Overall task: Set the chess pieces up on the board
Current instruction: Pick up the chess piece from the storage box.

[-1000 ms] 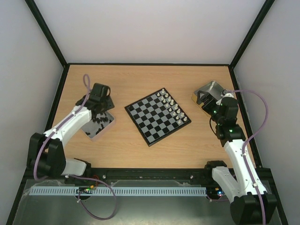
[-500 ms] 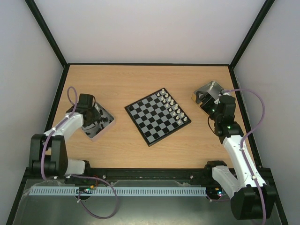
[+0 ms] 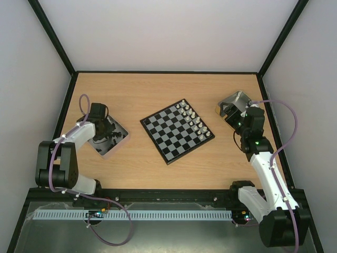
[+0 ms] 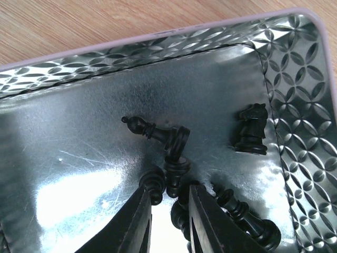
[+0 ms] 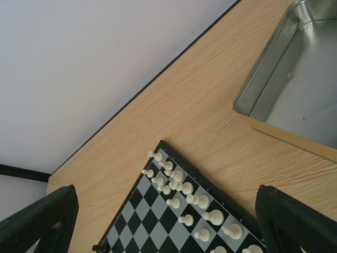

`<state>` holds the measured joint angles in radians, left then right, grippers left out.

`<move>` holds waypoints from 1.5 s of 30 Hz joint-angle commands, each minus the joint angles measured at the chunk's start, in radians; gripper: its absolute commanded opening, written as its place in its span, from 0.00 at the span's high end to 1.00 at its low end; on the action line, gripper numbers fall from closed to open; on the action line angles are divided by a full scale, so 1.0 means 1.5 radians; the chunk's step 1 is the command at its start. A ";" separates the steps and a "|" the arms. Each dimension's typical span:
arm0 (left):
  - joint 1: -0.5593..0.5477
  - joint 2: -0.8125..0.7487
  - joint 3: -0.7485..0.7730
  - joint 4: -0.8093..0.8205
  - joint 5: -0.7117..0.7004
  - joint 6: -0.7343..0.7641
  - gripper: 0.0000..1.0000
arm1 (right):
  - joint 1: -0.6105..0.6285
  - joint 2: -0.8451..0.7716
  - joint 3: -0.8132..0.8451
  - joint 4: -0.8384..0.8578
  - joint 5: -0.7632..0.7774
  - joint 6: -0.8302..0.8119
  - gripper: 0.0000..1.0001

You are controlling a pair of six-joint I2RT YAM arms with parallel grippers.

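Now: likely picking up a black piece.
Left end effector [image 4: 171,197]: almost closed, low in the tin [image 4: 295,79]; can't tell if gripping.
Black piece [image 4: 176,168]: right at the tips, nearer the left arm [image 3: 79,134].
Right end effector [image 5: 166,200]: wide open, holding nothing.
Board [image 3: 176,132]: mid surface [image 3: 158,89], white pieces [image 3: 194,120] lined along its right side.
Room: white walls [image 3: 168,31].

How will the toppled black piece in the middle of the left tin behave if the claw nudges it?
The toppled black piece lies on its rounded side, so it would probably roll. The tin floor looks polished, so it may skid. It looks rigid and light.
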<state>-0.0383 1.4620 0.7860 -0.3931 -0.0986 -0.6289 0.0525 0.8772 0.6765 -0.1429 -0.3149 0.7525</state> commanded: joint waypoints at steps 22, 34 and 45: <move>0.012 0.045 0.004 -0.014 -0.019 0.005 0.87 | -0.001 -0.001 -0.009 0.014 0.011 -0.003 0.10; 0.012 -0.056 0.034 -0.070 -0.029 0.005 0.91 | -0.001 -0.009 -0.011 0.015 0.008 0.002 0.10; -0.149 -0.075 0.127 -0.046 0.051 0.090 0.90 | -0.001 -0.023 -0.024 0.020 0.015 0.018 0.10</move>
<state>-0.1570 1.3376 0.8879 -0.4633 -0.0704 -0.5560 0.0525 0.8688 0.6563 -0.1429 -0.3141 0.7670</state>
